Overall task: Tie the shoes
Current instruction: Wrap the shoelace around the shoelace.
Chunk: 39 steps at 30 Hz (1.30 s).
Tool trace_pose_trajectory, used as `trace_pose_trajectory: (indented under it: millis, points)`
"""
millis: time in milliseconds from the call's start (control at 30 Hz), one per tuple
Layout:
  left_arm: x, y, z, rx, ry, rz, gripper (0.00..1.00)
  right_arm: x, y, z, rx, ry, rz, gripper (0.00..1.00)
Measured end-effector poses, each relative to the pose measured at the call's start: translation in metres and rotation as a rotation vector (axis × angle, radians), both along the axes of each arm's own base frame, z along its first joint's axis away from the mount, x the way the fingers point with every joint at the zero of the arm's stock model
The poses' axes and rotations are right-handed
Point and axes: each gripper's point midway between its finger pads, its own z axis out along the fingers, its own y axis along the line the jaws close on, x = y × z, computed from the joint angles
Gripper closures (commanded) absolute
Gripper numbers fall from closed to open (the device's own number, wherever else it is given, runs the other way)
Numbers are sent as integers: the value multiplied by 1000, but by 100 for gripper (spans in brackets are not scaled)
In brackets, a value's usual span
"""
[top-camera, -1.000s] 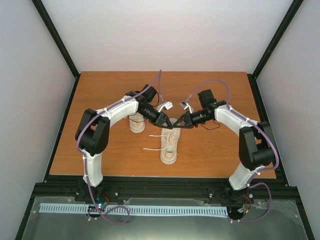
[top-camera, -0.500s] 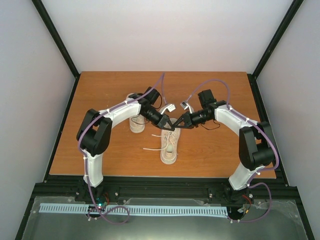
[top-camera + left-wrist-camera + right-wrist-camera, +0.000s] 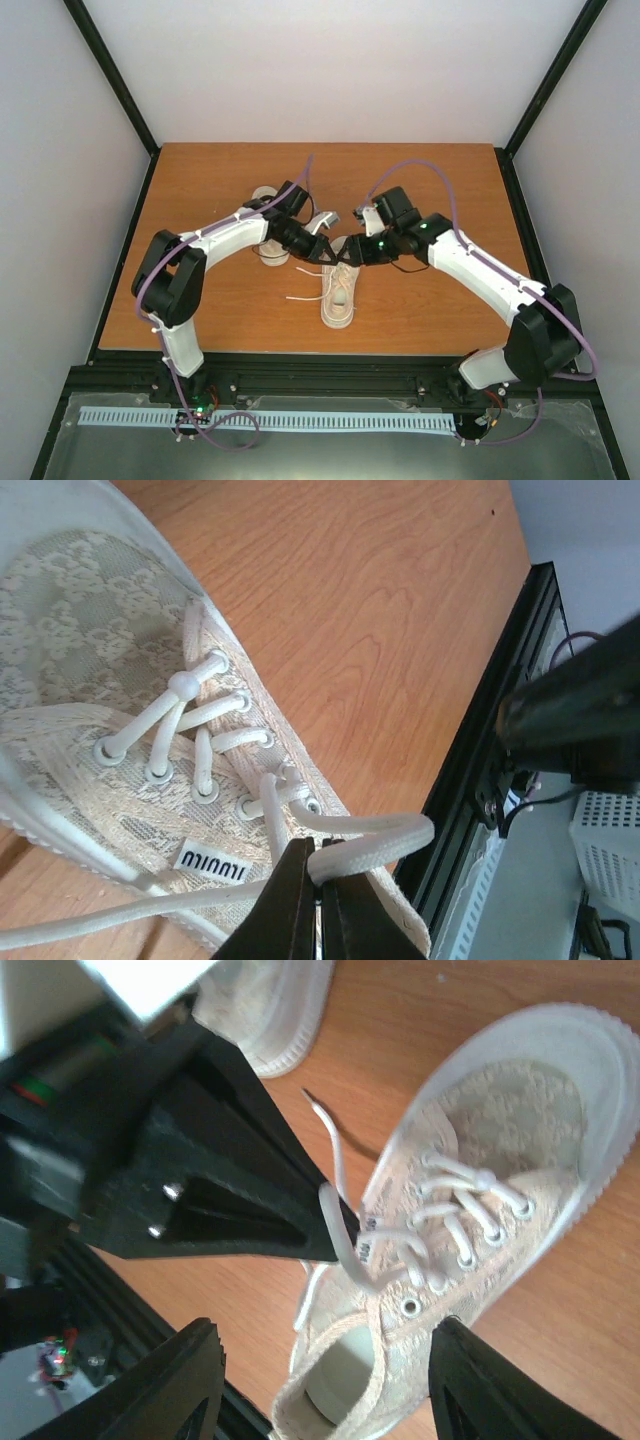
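Note:
The nearer shoe (image 3: 338, 296) lies mid-table, toe away from the arms' bases. Its lace loop (image 3: 385, 838) runs up from the top eyelets and is pinched between the shut jaws of my left gripper (image 3: 320, 878). In the right wrist view the same shoe (image 3: 478, 1222) lies below the open right gripper (image 3: 325, 1332), with its black fingers (image 3: 176, 1385) wide to either side of the shoe's opening and nothing between them. The left gripper (image 3: 225, 1195) holds the lace (image 3: 337, 1228) just in front. From above, the left gripper (image 3: 333, 257) and the right gripper (image 3: 352, 254) nearly meet over the shoe's tongue.
The second shoe (image 3: 270, 247) lies behind and left, partly under the left arm, and shows as a toe (image 3: 268, 1012) in the right wrist view. A loose lace end (image 3: 304, 297) trails on the wooden table (image 3: 430, 300) left of the near shoe. The black frame rail (image 3: 480, 770) borders the table.
My left gripper has shut on the lace loop. The right gripper has opened and let the lace go, and the right arm's elbow has swung outward.

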Motion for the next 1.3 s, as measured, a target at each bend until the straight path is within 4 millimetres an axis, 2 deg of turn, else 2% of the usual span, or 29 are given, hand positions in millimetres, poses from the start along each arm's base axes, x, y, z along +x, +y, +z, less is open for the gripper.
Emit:
trace_pose_trajectory:
  millis: [100, 267, 367, 667, 800, 1300]
  points:
    - [3, 2, 1, 12, -12, 39, 99, -12, 3, -11, -96, 16, -65, 49]
    - [4, 7, -10, 45, 4, 76, 99, -26, 6, -24, -186, 38, -142, 51]
    - [5, 8, -12, 55, 4, 86, 99, -33, 16, -28, -203, 43, -157, 54]
    - [10, 8, -13, 61, 1, 115, 99, -46, 41, -59, -295, 66, -172, 62]
    - [11, 8, -13, 65, 0, 122, 99, -44, 51, -65, -310, 53, -186, 63]
    - [25, 20, -21, 112, -8, 187, 99, -22, 65, -77, -312, -2, -291, 66]
